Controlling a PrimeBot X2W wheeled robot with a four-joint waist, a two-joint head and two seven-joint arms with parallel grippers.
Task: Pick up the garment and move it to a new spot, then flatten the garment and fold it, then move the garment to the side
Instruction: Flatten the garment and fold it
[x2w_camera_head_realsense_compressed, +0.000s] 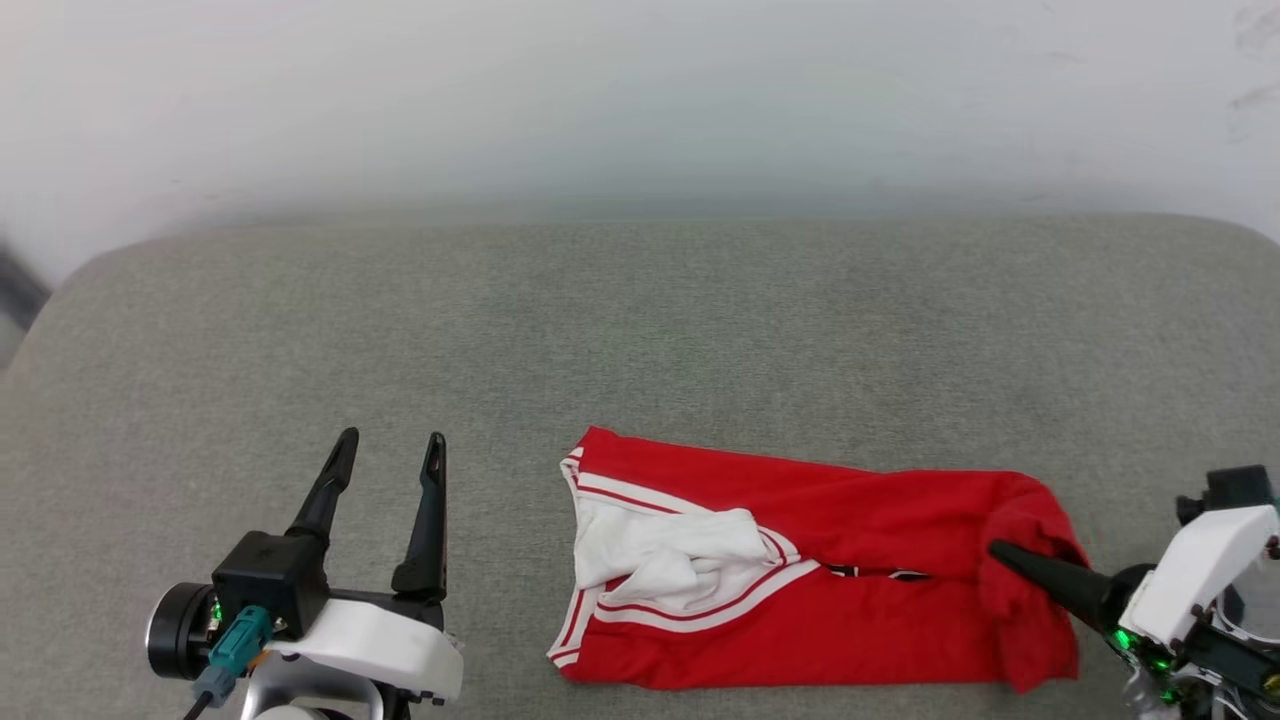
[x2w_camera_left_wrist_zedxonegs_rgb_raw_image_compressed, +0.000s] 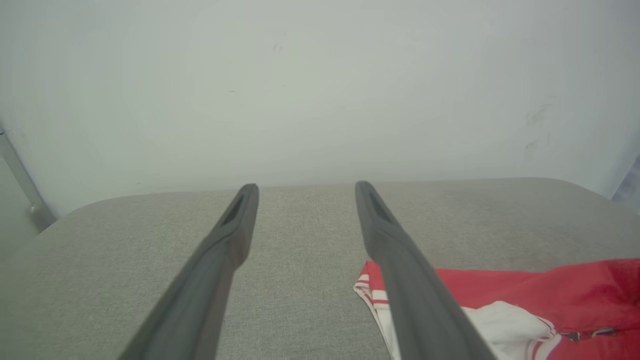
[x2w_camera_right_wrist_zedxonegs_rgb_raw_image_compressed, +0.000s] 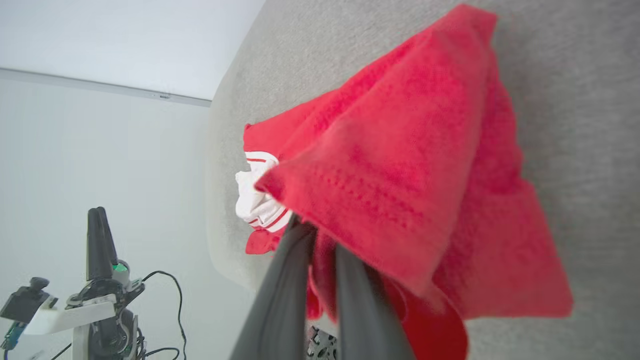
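The garment (x2w_camera_head_realsense_compressed: 820, 570) is a red shirt with white sleeves and striped trim, lying folded lengthwise on the grey cushioned surface (x2w_camera_head_realsense_compressed: 640, 330) near its front edge. My right gripper (x2w_camera_head_realsense_compressed: 1000, 551) is shut on the garment's right end, where the red cloth bunches up and lifts over the fingers (x2w_camera_right_wrist_zedxonegs_rgb_raw_image_compressed: 285, 280). In the right wrist view the garment (x2w_camera_right_wrist_zedxonegs_rgb_raw_image_compressed: 400, 165) drapes over my fingertips. My left gripper (x2w_camera_head_realsense_compressed: 390, 450) stands open to the left of the garment with nothing between its fingers. In the left wrist view my left gripper (x2w_camera_left_wrist_zedxonegs_rgb_raw_image_compressed: 305, 187) points at the far wall, and the garment's (x2w_camera_left_wrist_zedxonegs_rgb_raw_image_compressed: 500, 290) sleeve end lies at lower right.
A pale wall (x2w_camera_head_realsense_compressed: 640, 100) rises behind the grey surface. The surface's rounded left corner (x2w_camera_head_realsense_compressed: 70, 290) and right corner (x2w_camera_head_realsense_compressed: 1240, 235) drop off. Bare grey fabric stretches behind and left of the garment.
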